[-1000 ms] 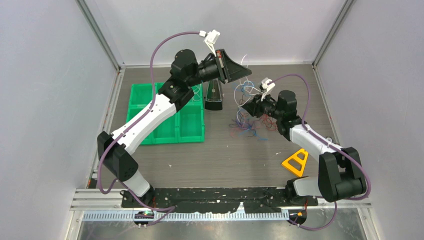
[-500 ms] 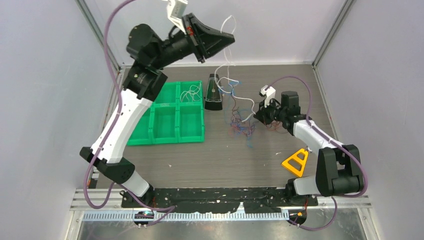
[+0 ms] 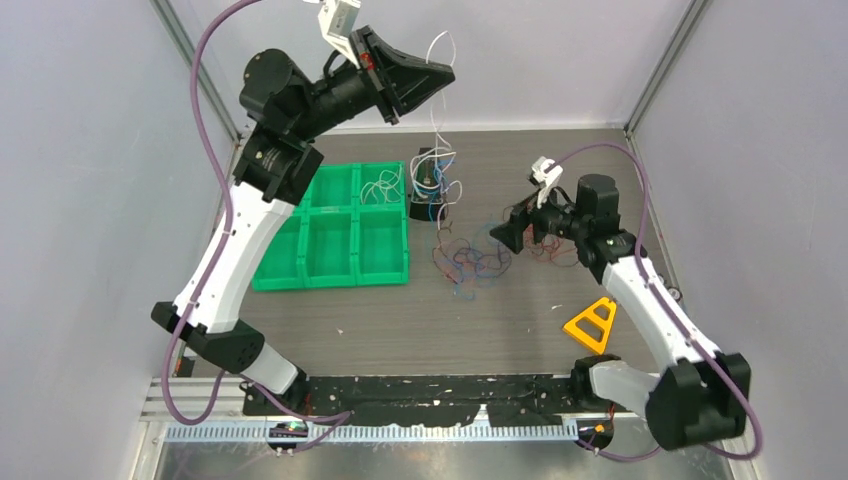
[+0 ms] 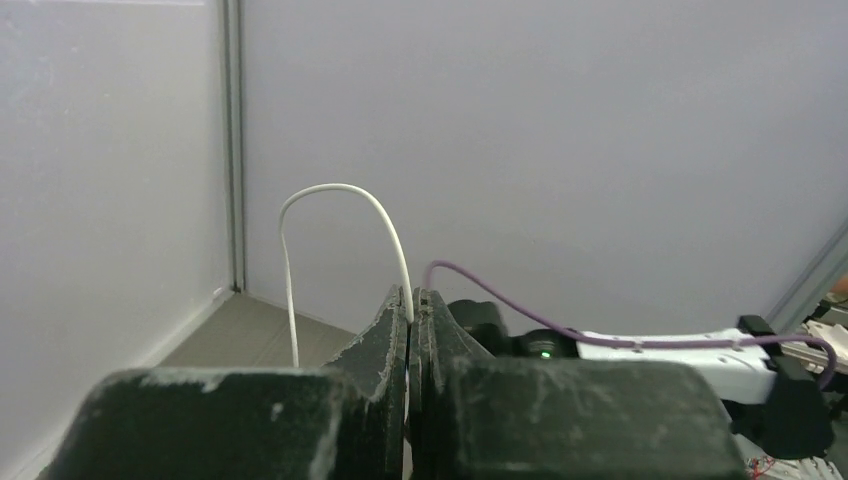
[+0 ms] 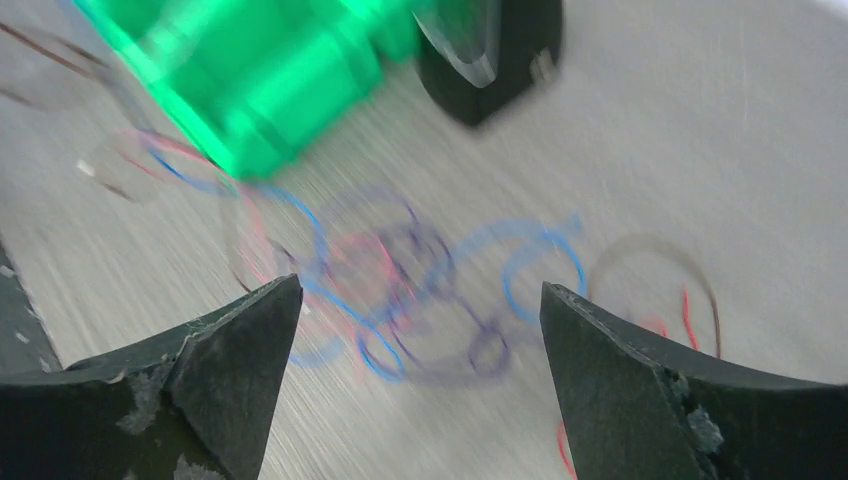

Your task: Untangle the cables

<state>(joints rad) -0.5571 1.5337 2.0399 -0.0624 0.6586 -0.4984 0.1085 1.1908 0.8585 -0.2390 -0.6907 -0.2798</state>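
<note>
Cables (image 3: 470,255) in red, blue and black lie in a loose tangle of small loops on the desk (image 3: 480,320), a little right of centre. The right claw (image 3: 500,236) hangs just beside the tangle's right edge. From the right wrist, though blurred, the red and blue loops (image 5: 520,270) lie on the desk below and between that claw's (image 5: 420,292) two fingers.

One white cable (image 3: 437,110) runs up from the far end of the tangle, near a black stand (image 3: 428,190), to the left claw (image 3: 445,72), which is raised high over the far side of the desk. Above the claw the cable arches over in a loop (image 4: 335,187).

A green tray (image 3: 330,275) with several compartments sits left of the tangle, and its far right compartment holds a curl of thin white wire (image 3: 380,185). A yellow triangle (image 3: 592,325) lies on the near right of the desk.

The left claw (image 4: 412,300) is pressed fully together, pinching the white cable between its fingers. The right claw is spread wide and holds nothing; whether its tips touch any strand cannot be told.
</note>
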